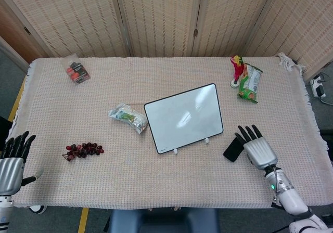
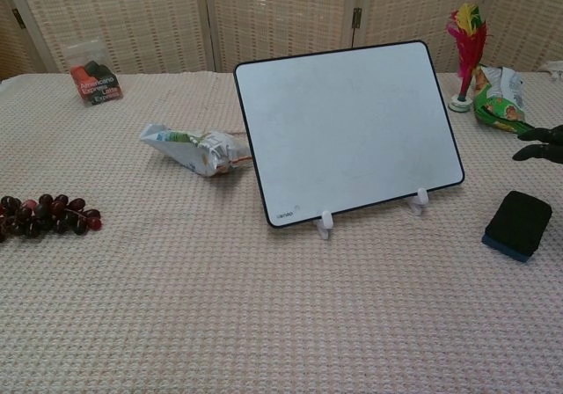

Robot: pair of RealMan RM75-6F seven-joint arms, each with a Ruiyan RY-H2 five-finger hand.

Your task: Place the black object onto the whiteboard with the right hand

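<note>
This looks like a staged robot test area in a lab or office room, not a lived-in home. A tabletop [image 1: 156, 181] covered with a cream woven cloth [image 1: 57, 139] stands before folding woven screens [image 1: 156, 14] that close off its far edge. Yellow floor tape [image 1: 83, 220] runs below the near left corner, and a power strip [image 1: 318, 90] lies on grey floor past the right edge. Unrelated props sit scattered over the cloth.

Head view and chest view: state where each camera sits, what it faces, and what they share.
Head view: high above, looking down on the table; left robot hand and right robot hand show.
Chest view: low at the near edge, facing the propped whiteboard; only the right robot hand's fingertips show.
Shared: whiteboard, black object, grapes.
</note>
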